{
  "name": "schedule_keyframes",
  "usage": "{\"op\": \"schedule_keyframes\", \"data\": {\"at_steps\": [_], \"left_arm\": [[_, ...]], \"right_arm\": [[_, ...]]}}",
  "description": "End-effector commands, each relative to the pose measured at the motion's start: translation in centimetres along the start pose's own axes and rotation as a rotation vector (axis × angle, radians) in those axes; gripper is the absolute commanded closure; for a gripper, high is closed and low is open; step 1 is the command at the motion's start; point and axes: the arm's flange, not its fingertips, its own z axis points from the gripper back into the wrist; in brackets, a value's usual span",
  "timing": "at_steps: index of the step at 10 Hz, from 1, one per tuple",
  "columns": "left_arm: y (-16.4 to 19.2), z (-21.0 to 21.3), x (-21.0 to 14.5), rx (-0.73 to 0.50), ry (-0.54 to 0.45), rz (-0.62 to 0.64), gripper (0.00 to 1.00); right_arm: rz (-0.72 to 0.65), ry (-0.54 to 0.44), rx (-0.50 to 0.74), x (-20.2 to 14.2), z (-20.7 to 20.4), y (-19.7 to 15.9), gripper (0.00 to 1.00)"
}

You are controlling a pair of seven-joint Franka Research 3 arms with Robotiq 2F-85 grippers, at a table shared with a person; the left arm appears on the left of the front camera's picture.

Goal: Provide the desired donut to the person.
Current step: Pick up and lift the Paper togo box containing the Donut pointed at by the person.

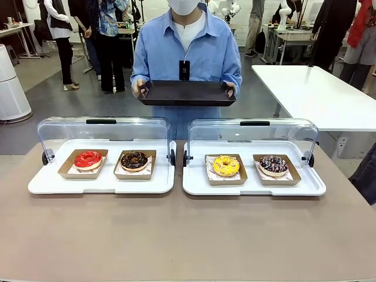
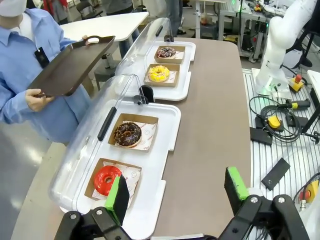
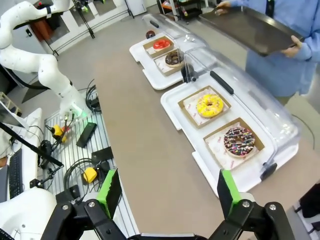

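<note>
Jaws apart, empty, both sides | left pincer (image 2: 177, 192): red donut (image 2: 106, 180) nearest ahead, chocolate donut (image 2: 127, 134) beyond | right pincer (image 3: 169, 192): sprinkled donut (image 3: 239, 141) nearest ahead, yellow donut (image 3: 209, 105) beyond | person (image 2: 20, 62) farthest off, holding tray (image 2: 70, 65)

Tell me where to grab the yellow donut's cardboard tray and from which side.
Probably pinch the near wall of the cardboard tray, coming from above on the robot's side. The clear lid stands raised along the far edge, blocking that approach, and the yellow donut fills the middle, leaving only the low rim free.
</note>
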Motion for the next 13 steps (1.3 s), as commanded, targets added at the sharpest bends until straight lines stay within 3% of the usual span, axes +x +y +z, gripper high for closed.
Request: {"op": "schedule_keyframes", "data": {"at_steps": [1, 13], "left_arm": [[0.04, 0.08, -0.23, -0.001, -0.012, 0.005, 0.00], [0.04, 0.08, -0.23, -0.001, -0.012, 0.005, 0.00]], "right_arm": [[-0.002, -0.004, 0.003, 0.01, 0.02, 0.02, 0.00], [-0.002, -0.004, 0.003, 0.01, 0.02, 0.02, 0.00]]}}
